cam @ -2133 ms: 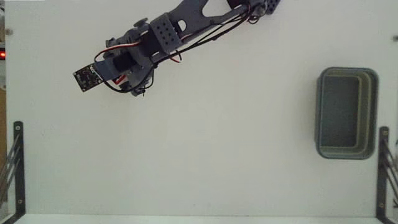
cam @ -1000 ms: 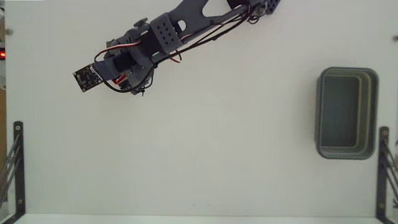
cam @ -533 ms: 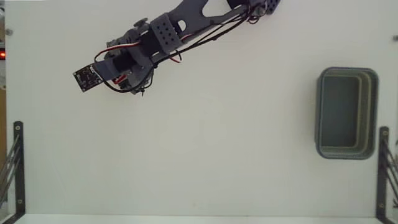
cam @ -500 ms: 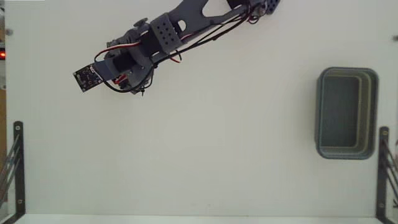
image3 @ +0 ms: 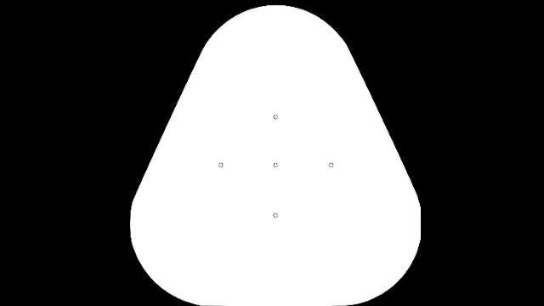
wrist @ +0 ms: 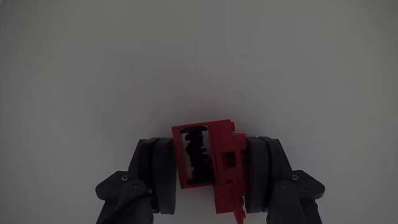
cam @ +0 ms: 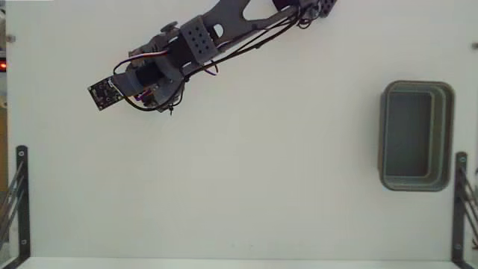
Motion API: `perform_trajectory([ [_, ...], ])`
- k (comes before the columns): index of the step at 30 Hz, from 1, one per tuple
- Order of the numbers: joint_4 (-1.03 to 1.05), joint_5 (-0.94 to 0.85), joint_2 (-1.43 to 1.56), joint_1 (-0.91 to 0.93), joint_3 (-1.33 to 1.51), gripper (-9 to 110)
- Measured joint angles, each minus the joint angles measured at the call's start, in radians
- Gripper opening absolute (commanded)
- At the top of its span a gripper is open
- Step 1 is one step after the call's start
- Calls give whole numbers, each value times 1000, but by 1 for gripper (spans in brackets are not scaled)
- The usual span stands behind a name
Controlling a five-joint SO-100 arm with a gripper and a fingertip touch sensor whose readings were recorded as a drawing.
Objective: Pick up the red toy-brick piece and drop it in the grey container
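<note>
the gripper (wrist: 208, 171) is closing on the red toy-brick piece (wrist: 208, 163): in the wrist view the two dark rounded fingers (wrist: 158, 177) press against the brick's left and right flanks, and the brick fills the whole gap between them. it sits squarely between the pads, its upper edge poking out just past the fingertips, a dark slot showing on its left half. i'd say it is being gripped side-on like that because the flat flanks give the pads something to bite; nothing but plain pale surface shows behind it, so i cannot tell from this view whether it is raised off the table (cam: 246, 187) or resting on it.

from the fixed view, the arm (cam: 198, 37) reaches in from the top edge toward the upper left, with only a sliver of red (cam: 146, 94) peeking out under the wrist. the grey container (cam: 416, 136) stands by the right edge, well apart from the arm, and it looks empty. my guess is the grasp is still being made and the carry across to the tub is what follows.
</note>
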Motion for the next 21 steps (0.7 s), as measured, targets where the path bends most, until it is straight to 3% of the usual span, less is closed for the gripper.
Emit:
perform_trajectory([
  [21,0,0,0,0,0,56],
])
